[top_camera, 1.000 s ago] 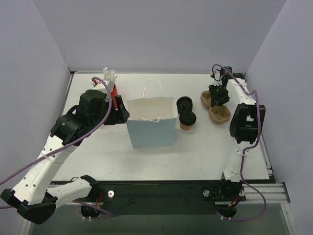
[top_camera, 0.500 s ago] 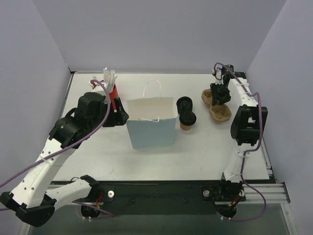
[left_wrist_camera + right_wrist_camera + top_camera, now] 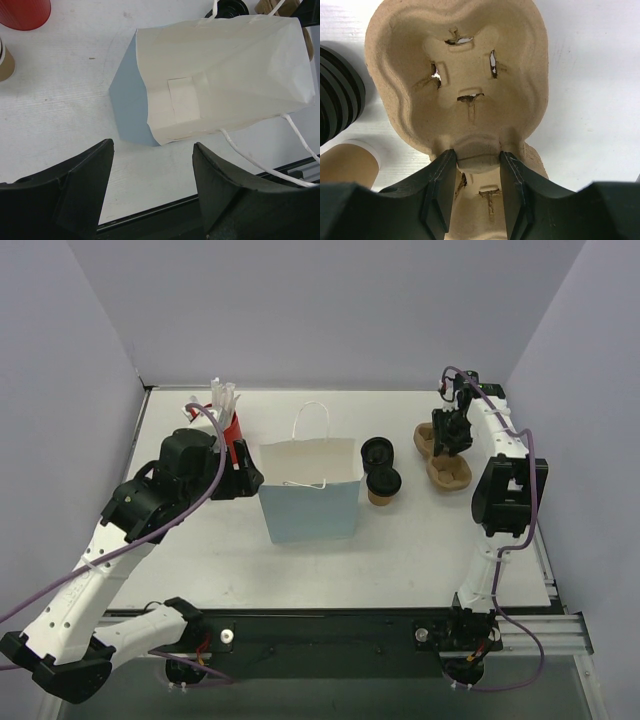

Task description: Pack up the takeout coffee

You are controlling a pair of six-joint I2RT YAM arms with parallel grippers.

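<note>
Right wrist fingers [image 3: 437, 185] pinch the pulp carrier [image 3: 470, 75]; left fingers [image 3: 80, 180] gape wide above the open bag [image 3: 225, 65].

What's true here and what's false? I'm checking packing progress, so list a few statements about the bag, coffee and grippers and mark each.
1. The bag stands open. True.
2. The coffee is inside the bag. False: it stands on the table, right of the bag.
3. The right gripper is shut on the carrier. True.
4. The left gripper holds a red cup. False: it is open and empty, beside the bag.
</note>
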